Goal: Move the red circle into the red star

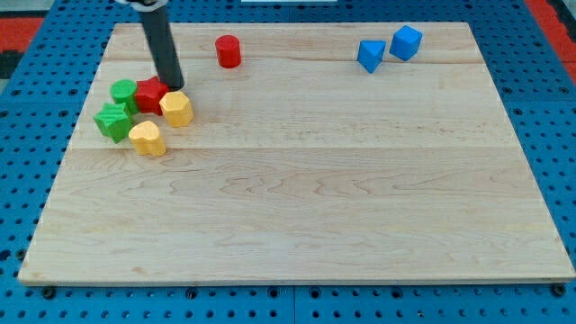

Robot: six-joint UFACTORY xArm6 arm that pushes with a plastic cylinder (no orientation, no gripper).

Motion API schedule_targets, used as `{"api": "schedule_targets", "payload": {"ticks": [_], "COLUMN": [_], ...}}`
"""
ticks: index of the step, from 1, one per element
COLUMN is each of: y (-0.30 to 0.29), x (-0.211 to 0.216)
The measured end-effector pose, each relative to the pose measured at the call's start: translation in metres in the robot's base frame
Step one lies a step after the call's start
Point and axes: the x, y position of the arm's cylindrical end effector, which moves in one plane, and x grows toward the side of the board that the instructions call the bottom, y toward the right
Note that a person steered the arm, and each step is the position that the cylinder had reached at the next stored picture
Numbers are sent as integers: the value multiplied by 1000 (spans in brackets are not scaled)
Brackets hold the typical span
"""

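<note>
The red circle (228, 51) is a short red cylinder near the view's top, left of centre. The red star (151, 94) lies at the left in a tight cluster of blocks. My tip (175, 86) is the lower end of the dark rod. It rests just right of the red star and just above the yellow hexagon (177, 109). The red circle is apart from the tip, up and to the right of it.
A green circle (123, 91) and a green star (113, 121) sit left of the red star. A yellow heart-like block (147, 139) lies below them. Two blue blocks (370, 55) (406, 42) sit at the top right. The wooden board (360, 198) ends on a blue pegboard.
</note>
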Motion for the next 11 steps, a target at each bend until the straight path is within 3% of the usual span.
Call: {"api": "schedule_targets", "payload": {"ticks": [1,2,3,5,6,7,8,9,10,11], "y": [38,141,100,9,-8,-42,-32,-26,19,17], "x": [1,-30,-90,-76,-112,-59,-14,-47,-51,-4]}}
